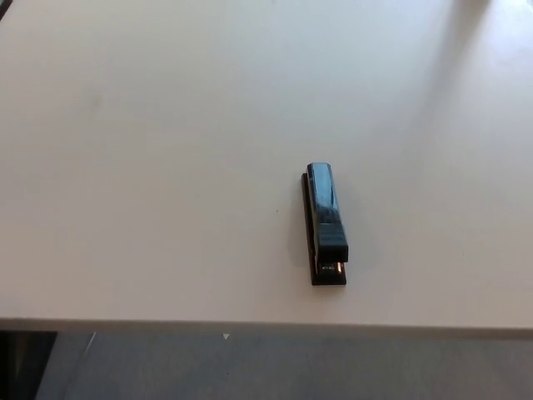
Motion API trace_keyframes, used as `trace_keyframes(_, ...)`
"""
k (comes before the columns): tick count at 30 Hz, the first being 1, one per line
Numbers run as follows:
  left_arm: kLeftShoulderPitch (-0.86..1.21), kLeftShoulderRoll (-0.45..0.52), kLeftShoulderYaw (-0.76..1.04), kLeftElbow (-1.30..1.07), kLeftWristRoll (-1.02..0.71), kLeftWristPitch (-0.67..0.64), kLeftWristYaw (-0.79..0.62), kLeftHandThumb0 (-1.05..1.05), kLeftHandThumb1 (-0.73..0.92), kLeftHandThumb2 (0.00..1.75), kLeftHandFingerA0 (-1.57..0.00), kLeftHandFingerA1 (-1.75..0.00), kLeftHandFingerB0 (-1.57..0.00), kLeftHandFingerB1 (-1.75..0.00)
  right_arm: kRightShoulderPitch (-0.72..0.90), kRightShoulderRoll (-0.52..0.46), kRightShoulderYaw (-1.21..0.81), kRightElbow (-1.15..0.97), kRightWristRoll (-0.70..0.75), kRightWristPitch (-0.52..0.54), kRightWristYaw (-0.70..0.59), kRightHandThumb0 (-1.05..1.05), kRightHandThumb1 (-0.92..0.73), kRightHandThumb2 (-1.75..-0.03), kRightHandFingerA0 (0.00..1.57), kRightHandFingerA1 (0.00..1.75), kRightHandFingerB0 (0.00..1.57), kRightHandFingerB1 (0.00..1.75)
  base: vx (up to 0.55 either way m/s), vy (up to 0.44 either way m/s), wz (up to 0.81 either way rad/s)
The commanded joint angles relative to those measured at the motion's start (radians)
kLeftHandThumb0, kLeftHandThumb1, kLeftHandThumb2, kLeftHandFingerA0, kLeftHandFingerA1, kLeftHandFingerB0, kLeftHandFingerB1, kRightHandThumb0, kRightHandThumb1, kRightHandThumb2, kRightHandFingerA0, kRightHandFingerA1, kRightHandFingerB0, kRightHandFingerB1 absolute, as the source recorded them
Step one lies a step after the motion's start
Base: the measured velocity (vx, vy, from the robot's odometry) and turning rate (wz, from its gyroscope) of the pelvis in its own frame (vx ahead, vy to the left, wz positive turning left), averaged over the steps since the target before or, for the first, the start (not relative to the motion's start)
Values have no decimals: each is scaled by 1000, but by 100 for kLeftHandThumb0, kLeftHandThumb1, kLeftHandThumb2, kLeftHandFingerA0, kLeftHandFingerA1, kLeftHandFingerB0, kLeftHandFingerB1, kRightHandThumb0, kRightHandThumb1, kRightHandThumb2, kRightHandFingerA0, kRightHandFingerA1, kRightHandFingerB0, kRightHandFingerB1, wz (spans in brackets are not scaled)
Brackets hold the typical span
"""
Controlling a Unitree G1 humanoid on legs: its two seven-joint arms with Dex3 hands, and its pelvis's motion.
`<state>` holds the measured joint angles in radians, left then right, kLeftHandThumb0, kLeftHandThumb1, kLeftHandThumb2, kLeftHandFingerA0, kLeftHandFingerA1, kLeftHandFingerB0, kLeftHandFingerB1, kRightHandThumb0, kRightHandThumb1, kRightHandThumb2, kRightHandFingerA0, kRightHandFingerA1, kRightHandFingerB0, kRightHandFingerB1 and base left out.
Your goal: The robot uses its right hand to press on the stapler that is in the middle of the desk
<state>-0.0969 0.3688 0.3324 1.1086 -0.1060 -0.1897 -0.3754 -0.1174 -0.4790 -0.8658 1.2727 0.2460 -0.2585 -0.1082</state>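
On the counter lies the stapler, untouched; neither hand is visible, so the right must first reach it.

A black stapler lies lengthwise on the white desk, near its front edge.

One black stapler lies on one white desk; nothing else is countable here.
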Motion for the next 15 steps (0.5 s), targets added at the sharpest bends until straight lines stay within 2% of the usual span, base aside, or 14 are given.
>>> trace_keyframes(1,-15,34,20,7,-39,3,-34,-60,90,104,0,-13,0,-13,-54,-188,-170,-88,178,-91,-182,-16,-82,-64,110,108,72,86,0,0,0)
trace_keyframes(2,-14,35,18,7,-35,4,-33,-60,90,104,0,-14,0,-13,-69,-219,-187,-105,182,-110,-171,-20,-80,-64,117,96,74,88,0,0,0)
trace_keyframes(4,-14,36,12,11,-24,-5,-26,-60,90,105,0,-15,0,-14,-110,-266,-195,-163,172,-104,-174,-24,-80,-63,121,93,71,88,0,0,0)
trace_keyframes(5,-13,36,5,14,-16,-13,-22,-60,91,106,0,-16,0,-15,-131,-273,-196,-220,169,-120,-149,-23,-80,-64,120,102,68,93,0,0,0)
trace_keyframes(6,-18,36,5,17,-15,-12,-22,-60,91,106,0,-16,0,-15,-133,-271,-198,-224,167,-118,-151,-23,-80,-64,120,102,68,93,0,0,0)
trace_keyframes(7,-18,36,5,18,-16,-13,-21,-47,92,89,0,-11,0,-10,-166,-281,-191,-302,165,-96,-145,-20,-80,-63,118,107,68,91,0,0,0)
trace_keyframes(8,-16,36,4,18,-14,-18,-19,-47,91,89,0,-11,0,-10,-194,-284,-172,-375,147,-95,-155,-15,-80,-63,117,108,72,88,0,0,0)
trace_keyframes(9,-13,36,4,16,-16,-16,-24,-47,92,89,0,-10,0,-10,-239,-290,-152,-471,152,-38,-158,-14,-81,-63,114,108,70,87,0,0,0)
trace_keyframes(10,-10,35,4,11,-16,-16,-22,-59,90,105,0,-16,0,-16,-277,-297,-129,-543,151,4,-163,-15,-80,-63,112,113,71,88,0,0,0)
trace_keyframes(12,-8,36,3,11,-15,-18,-21,-59,89,105,0,-16,0,-16,-339,-292,-82,-664,154,48,-146,-13,-80,-63,112,118,72,93,0,0,0)
trace_keyframes(13,-9,38,3,13,-15,-17,-22,-60,89,105,0,-16,0,-16,-373,-288,-42,-713,133,47,-145,-10,-76,-74,115,115,78,102,0,0,0)
trace_keyframes(14,-11,39,2,15,-13,-17,-21,-60,90,105,0,-15,0,-15,-404,-286,-15,-739,133,57,-130,-8,-73,-79,117,111,76,103,0,0,0)
trace_keyframes(15,-13,40,1,18,-12,-16,-21,-60,89,105,0,-15,0,-15,-455,-284,22,-773,141,91,-116,-5,-69,-86,119,113,81,100,0,0,0)
